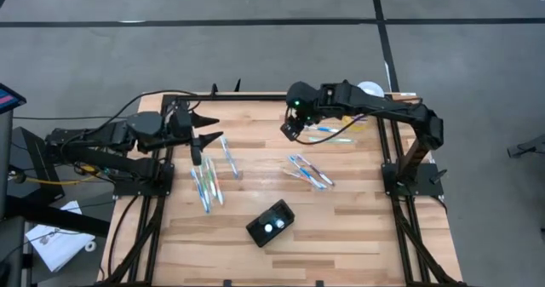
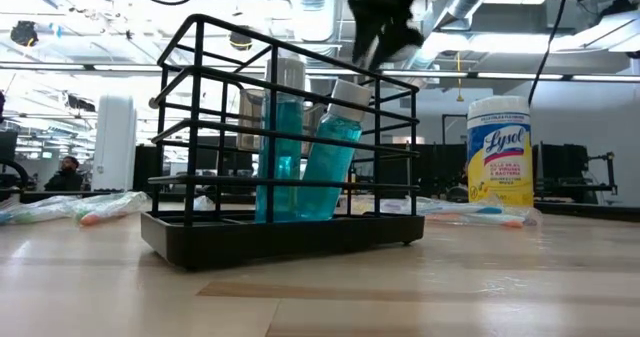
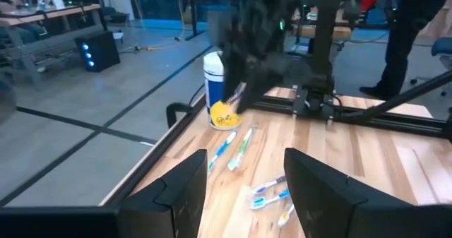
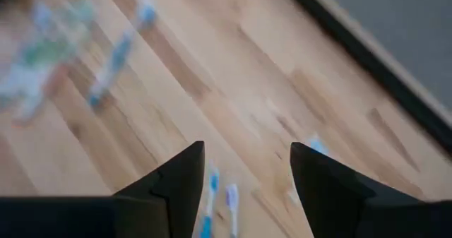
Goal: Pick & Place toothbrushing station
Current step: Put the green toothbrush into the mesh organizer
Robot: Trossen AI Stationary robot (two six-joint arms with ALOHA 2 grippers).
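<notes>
The toothbrushing station (image 1: 271,223) stands on its base on the wooden table near the front edge. From above it is a dark block with two pale round spots. In the low view it is a black wire rack (image 2: 285,172) holding two bottles of blue liquid. My left gripper (image 1: 213,127) hovers open over the table's left part, pointing toward the right edge, with nothing between its fingers (image 3: 244,188). My right gripper (image 1: 289,129) hangs open above the far middle of the table, slanting down, also with nothing in it (image 4: 247,181). Both are well away from the station.
Several toothbrushes lie loose on the table: a group at the left (image 1: 209,180), a few in the middle (image 1: 311,172) and two at the far right (image 1: 332,134). A white-and-yellow wipes canister (image 2: 498,152) stands at the far right corner. Bare wood surrounds the station.
</notes>
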